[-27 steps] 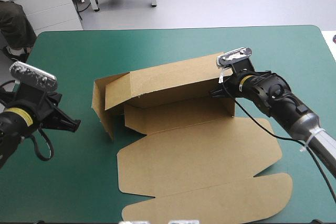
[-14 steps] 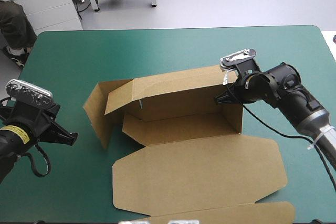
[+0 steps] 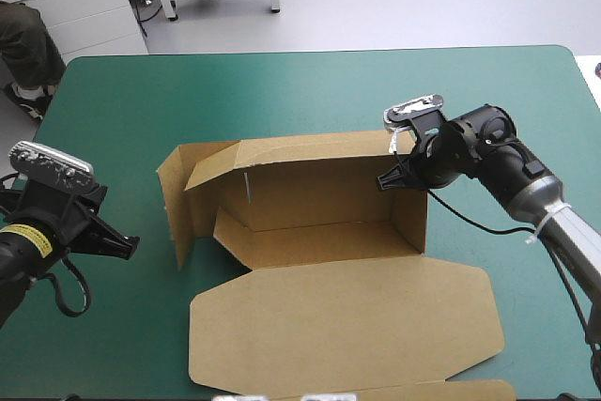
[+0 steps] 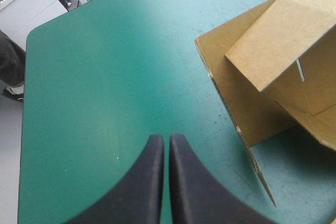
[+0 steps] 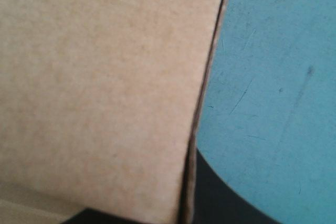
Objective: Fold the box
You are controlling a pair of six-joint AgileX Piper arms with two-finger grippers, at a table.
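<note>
Upright box (image 3: 329, 196) wall clamped in right gripper (image 3: 386, 178), left gripper (image 4: 164, 140) pinched together empty, per wrist views

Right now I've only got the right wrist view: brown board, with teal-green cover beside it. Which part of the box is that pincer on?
Observer: The high view shows the right pincer shut on the right end of the raised back wall of the box, at its far-right corner.
Operator: Left arm?
Observer: The left pincer is shut over bare teal-green cover. It is beside the box's standing left end flap and not touching it.
Operator: Lid?
Observer: The lid lies flat on the near side, with neither pincer on it.
</note>
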